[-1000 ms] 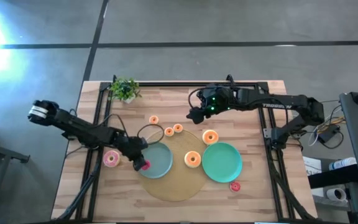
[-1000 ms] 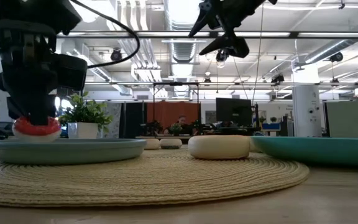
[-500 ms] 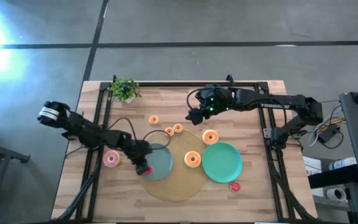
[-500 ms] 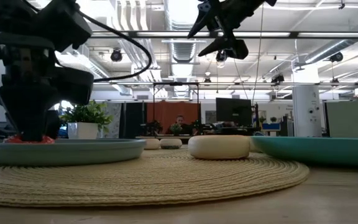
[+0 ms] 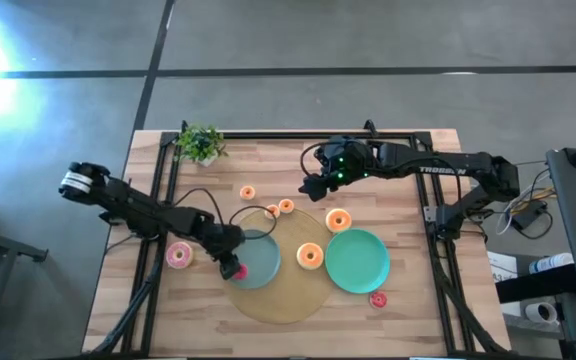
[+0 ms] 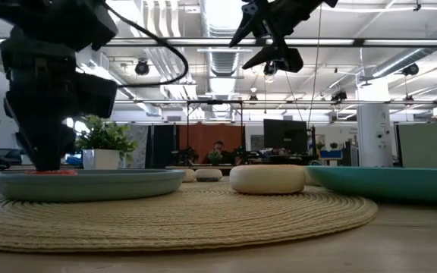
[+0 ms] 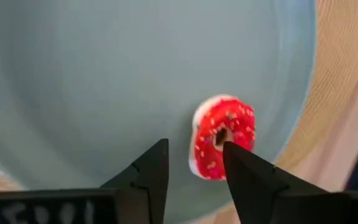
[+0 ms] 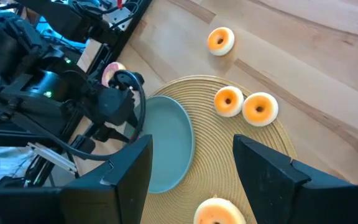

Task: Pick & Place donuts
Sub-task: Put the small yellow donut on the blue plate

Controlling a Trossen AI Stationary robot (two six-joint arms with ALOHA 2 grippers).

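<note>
A red sprinkled donut (image 7: 222, 144) lies flat on the grey-blue plate (image 7: 92, 81), near the plate's near left rim. My left gripper (image 7: 194, 158) points down right over it, open. One fingertip shows in front of the donut's hole and the other stands beside the ring. In the low view only a sliver of the red donut (image 6: 50, 171) shows above the plate's rim (image 6: 89, 183). My right gripper (image 5: 313, 187) hangs open and empty high above the table, beyond the far edge of the woven mat (image 5: 288, 300). My left gripper comes at the red donut from above with its fingers apart. One fingertip (image 7: 232, 155) shows over the donut's hole. I cannot tell whether it touches the ring, which rests flat on the plate.
A green plate (image 5: 356, 260) lies at the mat's right edge. Orange donuts (image 5: 310, 255) (image 5: 337, 219) (image 5: 286, 206) (image 5: 247, 193) lie on and near the mat. A pink donut (image 5: 179, 255) lies left of the mat, another red one (image 5: 377, 298) at the near right, and a small plant (image 5: 200, 144) at the far left.
My left gripper has gone down onto the grey-blue plate with the red donut. The donut stood above the plate's rim a second ago and now lies flat inside the plate.
</note>
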